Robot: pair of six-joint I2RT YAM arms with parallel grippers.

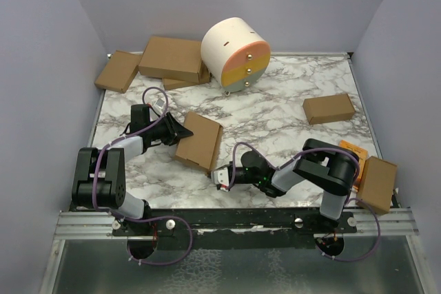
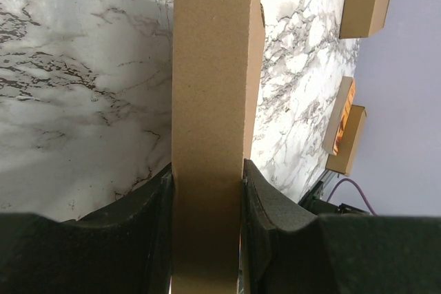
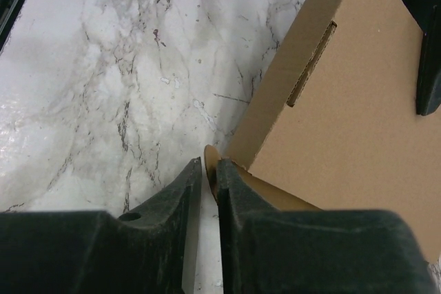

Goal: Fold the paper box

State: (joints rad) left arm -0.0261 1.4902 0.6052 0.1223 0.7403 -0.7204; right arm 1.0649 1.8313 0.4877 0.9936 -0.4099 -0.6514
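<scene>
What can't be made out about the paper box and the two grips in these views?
Right wrist view: whether the right gripper really pinches the flap of the paper box; its fingers cover the contact.
Left wrist view: the box's broad faces. Only one narrow side shows, clamped in the left gripper, and the bottom edge cuts off its near end.
Top view: the box's slits and tabs are too small to read.

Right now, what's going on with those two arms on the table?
Both arms are working on the paper box, which already looks like a thin closed box on the marble table. The left gripper is clamped on one edge of it. The right gripper has its fingers nearly together at a small flap at the box's near corner. I can't tell whether it grips the flap.
</scene>
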